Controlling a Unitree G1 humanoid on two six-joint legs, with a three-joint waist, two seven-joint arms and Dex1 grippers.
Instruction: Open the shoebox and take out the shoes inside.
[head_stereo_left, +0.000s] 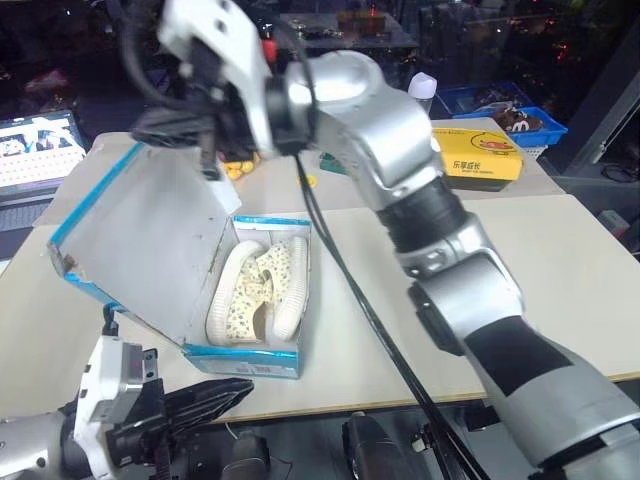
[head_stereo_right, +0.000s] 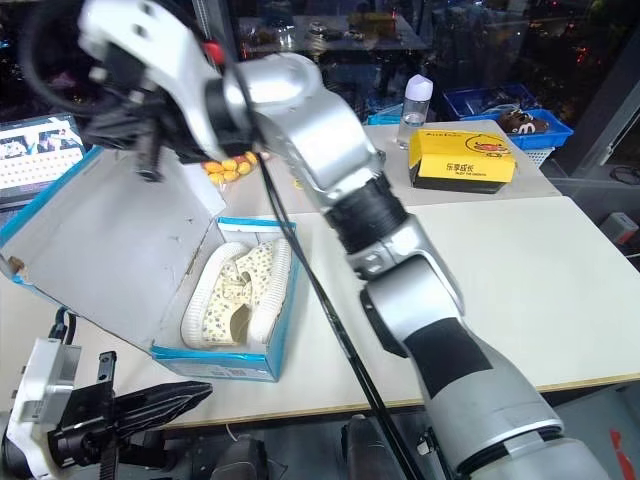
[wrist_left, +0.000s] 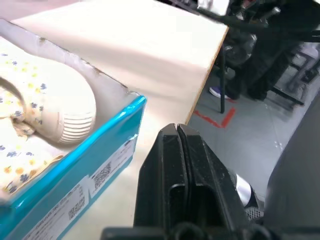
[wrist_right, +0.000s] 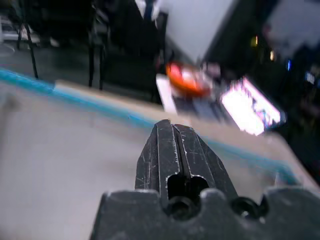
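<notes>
1 shoebox (head_stereo_left: 255, 362) sits open near the table's (head_stereo_left: 560, 270) front edge, lid (head_stereo_left: 150, 240) swung up to the robot's left. Inside: 2 shoes (head_stereo_left: 260, 290), side by side. R gripper (head_stereo_left: 165, 130) is raised above the lid's top edge, fingers pressed together, empty. L gripper (head_stereo_left: 215, 395) is low, just in front of the box, fingers pressed together, empty. Behind: 1 yellow box (head_stereo_left: 482, 160), 1 bottle (head_stereo_right: 416, 105), 1 laptop (head_stereo_left: 38, 148).

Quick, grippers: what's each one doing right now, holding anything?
Left gripper: shut, holding nothing, just off the shoebox's near corner.
Right gripper: shut, holding nothing, up by the raised lid.
</notes>
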